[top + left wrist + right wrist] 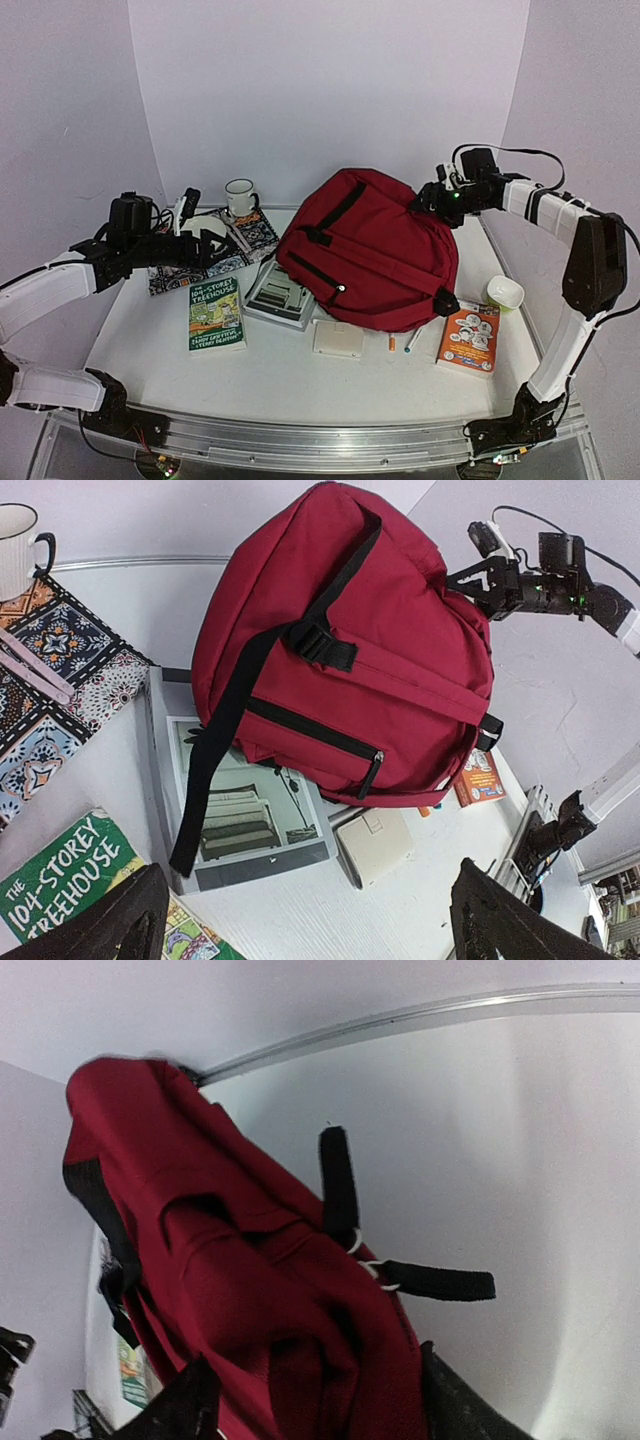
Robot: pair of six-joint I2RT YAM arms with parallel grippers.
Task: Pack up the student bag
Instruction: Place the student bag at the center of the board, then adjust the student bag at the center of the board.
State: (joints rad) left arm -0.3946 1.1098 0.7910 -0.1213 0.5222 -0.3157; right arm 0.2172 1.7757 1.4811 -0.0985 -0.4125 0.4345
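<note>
Editor: Black fingers of the left gripper [308,905] frame the bottom of its wrist view. Holding what?

Photographer: Nothing. They stand wide apart above the white tabletop [280,380], facing the dark red fabric backpack [370,260].

Editor: Where does the backpack lie?

Photographer: Mid-tabletop, toward the far side, with its zipped front pocket up and a black strap running across it. Its near left corner rests on a grey-bordered picture book [240,825].

Editor: And the right gripper [435,198]?

Photographer: At the backpack's far right edge, clamped on a bunched fold of red fabric that fills the space between its fingers.

Editor: What surrounds it?

Photographer: On the left, a green paperback titled "The 104-Storey Treehouse" [216,315], with a white mug [240,196] near the back wall. A flat white square box [338,339] sits just in front of the backpack. On the right are an orange paperback [468,338] and a small white cup [504,292].
</note>
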